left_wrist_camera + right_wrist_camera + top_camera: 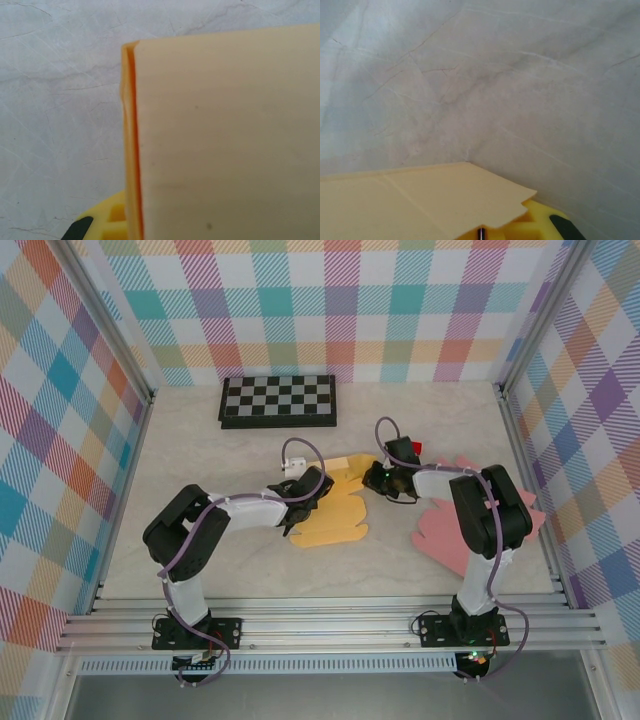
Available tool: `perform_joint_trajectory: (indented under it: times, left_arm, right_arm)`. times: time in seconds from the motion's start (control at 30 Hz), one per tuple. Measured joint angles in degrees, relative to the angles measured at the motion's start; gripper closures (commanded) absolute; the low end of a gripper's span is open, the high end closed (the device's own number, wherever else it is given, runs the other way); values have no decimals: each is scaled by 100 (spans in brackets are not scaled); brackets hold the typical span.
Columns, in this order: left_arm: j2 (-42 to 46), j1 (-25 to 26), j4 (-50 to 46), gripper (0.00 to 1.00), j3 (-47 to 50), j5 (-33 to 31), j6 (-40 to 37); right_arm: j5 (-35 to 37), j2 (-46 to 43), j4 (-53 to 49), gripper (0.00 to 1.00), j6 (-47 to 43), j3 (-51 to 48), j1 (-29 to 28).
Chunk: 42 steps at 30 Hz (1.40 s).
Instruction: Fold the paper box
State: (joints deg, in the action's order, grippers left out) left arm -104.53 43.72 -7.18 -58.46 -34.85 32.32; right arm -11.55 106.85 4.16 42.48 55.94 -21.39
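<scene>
Working on the yellow paper box [335,525], lying near the middle of the worktop [200,450], slightly toward its near edge. Pinching a raised panel of it with the left gripper [306,506], pressing the jaws together on the card. Viewing that panel close up from the left wrist, standing with one crease down its left side beside a yellow fingertip [110,212]. Reaching in with the right gripper [377,478] at the box's far right corner, carrying a flap over its own yellow fingertip [542,225]. Failing to tell whether pinching that flap or only touching it, the card hiding the gap.

Judging progress as early: lifting one panel at most, leaving most of the sheet spread flat, rounded flaps pointing toward the near edge. Finding no closed walls and no tucked flaps, so leaving nearly every fold to do.

Counting one yellow box, one pink sheet [440,540] of similar cut near the right edge under the right arm, one chessboard [278,400] by the far edge, one small red thing [414,448] just beyond the right gripper, and two grippers.
</scene>
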Motion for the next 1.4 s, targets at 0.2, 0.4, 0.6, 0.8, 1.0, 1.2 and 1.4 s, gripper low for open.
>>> perform_joint_trajectory:
  times: [0.2,0.4,0.6,0.8,1.0,1.2,1.4]
  left_arm:
    - [-33,-2,-116,100,-74,-44,83]
    - [-66,0,-153,100,-138,11,133]
    - [-66,0,-155,100,-138,26,201]
    - [-66,0,-155,100,-138,46,273]
    - [-66,0,-162,100,-138,46,304]
    - [-66,0,-173,100,-138,26,308]
    - [-66,0,-173,100,-138,24,306]
  right_arm:
    - [-269,-76,256,90,372,0,-101]
    - [-328,-149,315,90,516,-2,-487]
    - [-262,-140,317,92,640,-2,-664]
    - [-46,109,221,92,772,0,-699]
    - [120,232,-31,91,850,216,-769]
    - [334,256,-238,90,911,343,-837]
    - [365,13,-511,82,647,337,-850]
